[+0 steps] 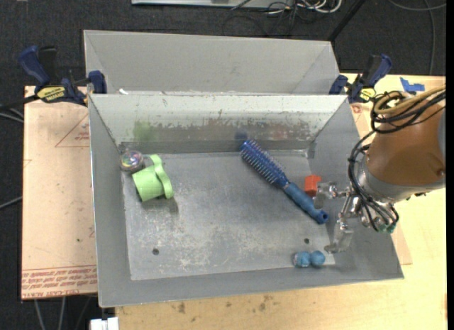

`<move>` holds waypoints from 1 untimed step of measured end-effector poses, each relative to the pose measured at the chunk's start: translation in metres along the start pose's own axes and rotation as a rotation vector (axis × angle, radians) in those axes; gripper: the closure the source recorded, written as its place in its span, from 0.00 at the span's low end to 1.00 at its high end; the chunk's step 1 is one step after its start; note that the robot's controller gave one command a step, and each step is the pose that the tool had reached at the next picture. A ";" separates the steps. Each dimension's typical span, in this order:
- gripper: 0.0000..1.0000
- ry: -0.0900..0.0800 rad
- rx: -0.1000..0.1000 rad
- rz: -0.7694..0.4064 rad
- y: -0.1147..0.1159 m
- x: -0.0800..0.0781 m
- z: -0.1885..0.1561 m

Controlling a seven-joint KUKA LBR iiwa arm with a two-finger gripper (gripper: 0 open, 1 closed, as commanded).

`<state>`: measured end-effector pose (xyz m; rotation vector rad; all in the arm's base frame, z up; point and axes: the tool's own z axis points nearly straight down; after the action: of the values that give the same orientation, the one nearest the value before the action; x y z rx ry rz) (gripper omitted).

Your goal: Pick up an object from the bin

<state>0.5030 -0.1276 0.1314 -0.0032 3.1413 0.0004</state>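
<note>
Blob [308,259], small and blue, lies just below the handle tip of the brush [273,172]. Claw [338,240] hangs beside both; released or clenched, I cannot tell. Risk: descending, it may scrape the bin [333,144] wall or catch the handle.

1 camera hangs above the grey metal bin [227,229], looking down and a bit from the side, close enough to see all its floor and walls.

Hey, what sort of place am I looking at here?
Probably a robotics lab's grasping test station: a robot arm's claw hangs over a grey metal bin holding a blue hairbrush and a green plastic piece.
</note>
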 end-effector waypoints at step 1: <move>0.00 0.001 -0.004 0.001 0.025 -0.020 0.064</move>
<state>0.5226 -0.1026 0.0676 -0.0018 3.1423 0.0063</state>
